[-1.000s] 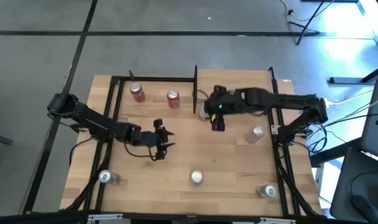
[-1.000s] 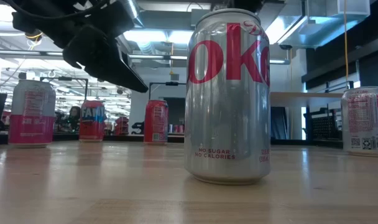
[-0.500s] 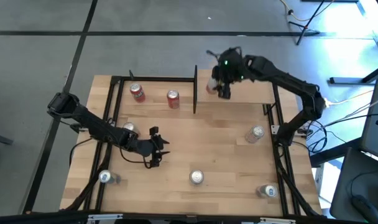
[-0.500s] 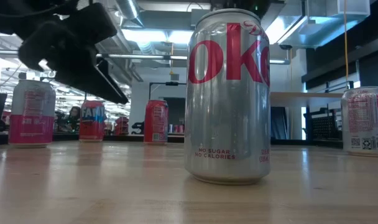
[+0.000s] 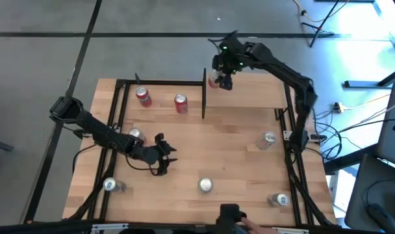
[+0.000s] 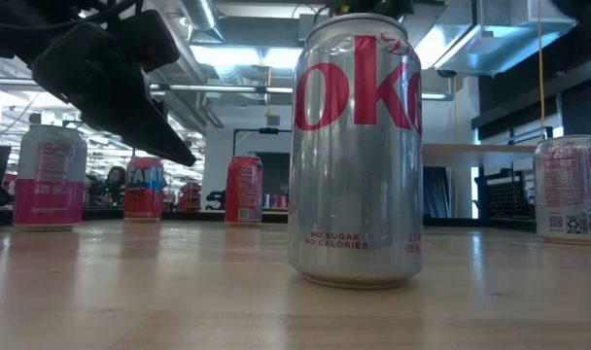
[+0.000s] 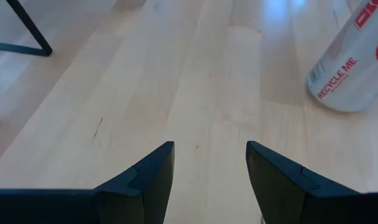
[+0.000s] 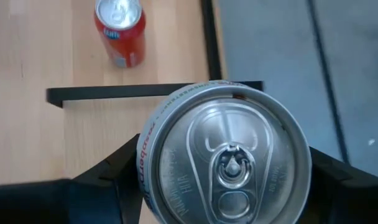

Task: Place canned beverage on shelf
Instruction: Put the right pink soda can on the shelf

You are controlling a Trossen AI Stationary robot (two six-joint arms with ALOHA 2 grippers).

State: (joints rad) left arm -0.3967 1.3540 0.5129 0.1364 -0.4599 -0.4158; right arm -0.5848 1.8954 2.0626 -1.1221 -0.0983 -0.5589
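Note:
My right gripper [image 5: 222, 77] is shut on a white-and-silver can [image 8: 223, 162] with red print, over the far left corner of the shelf [image 5: 256, 96], a raised light-wood board in a black metal frame at the table's far right. The high view shows the can [image 5: 214, 80] beside the fingers. Whether its base touches the board, I cannot tell. My left gripper [image 5: 164, 158] is open and empty, low over the table left of the middle, and shows in its wrist view [image 7: 211, 180]. My right gripper pinches the can's side wall [image 8: 144, 155] just below the top rim, one finger [image 8: 108, 180] on each of two opposite sides. The fingers come from above, pointing down. The can stands upright in the hold, top up.
Two red cans [image 5: 143, 96] [image 5: 180, 103] stand on the table left of the shelf. Silver cans stand beside my left arm [image 5: 134, 133], at the right [image 5: 267, 139] and along the near edge [image 5: 205, 185]. A person's hand [image 5: 240, 221] shows at the near edge.
My right gripper has gone from just in front of the shelf toward the far edge with the can, ending over the shelf's far left corner; the can has stayed upright. My left gripper has moved a little toward the near edge and stayed open.

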